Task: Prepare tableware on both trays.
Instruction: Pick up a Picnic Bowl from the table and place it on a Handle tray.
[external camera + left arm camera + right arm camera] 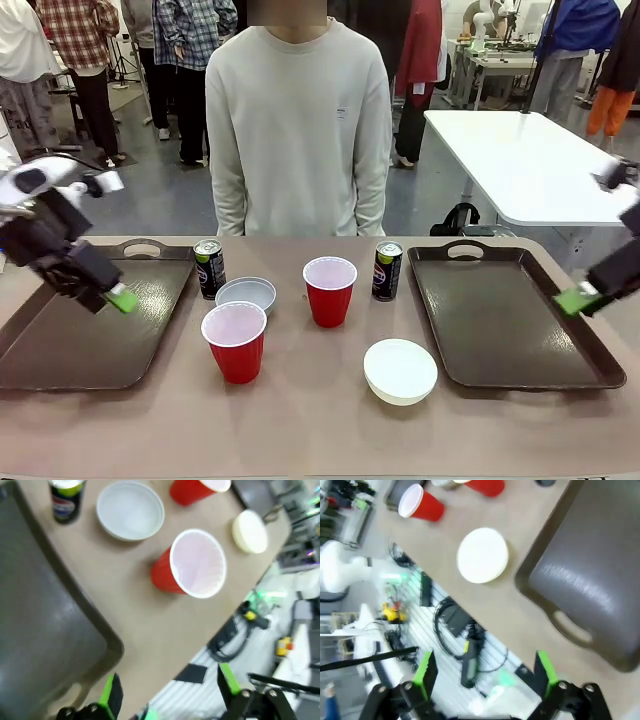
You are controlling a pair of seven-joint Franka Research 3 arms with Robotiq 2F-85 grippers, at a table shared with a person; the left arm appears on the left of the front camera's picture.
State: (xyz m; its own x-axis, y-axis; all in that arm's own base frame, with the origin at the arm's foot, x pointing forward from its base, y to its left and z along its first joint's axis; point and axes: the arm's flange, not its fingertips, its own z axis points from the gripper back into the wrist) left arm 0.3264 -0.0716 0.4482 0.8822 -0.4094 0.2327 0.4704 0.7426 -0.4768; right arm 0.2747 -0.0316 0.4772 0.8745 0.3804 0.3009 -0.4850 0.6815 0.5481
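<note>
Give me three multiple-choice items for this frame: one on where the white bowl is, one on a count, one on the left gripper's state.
1. The white bowl sits: A on the floor; B on the table, beside the right tray; C in the person's hand.
2. Count of red cups: A two; B three; C four.
3. The left gripper is: A shut on a can; B shut on a cup; C open and empty.
Answers: 1 B, it rests on bare tabletop just off the tray's rim. 2 A, two stand upright, no more. 3 C, its green pads stand wide apart with nothing between.
</note>
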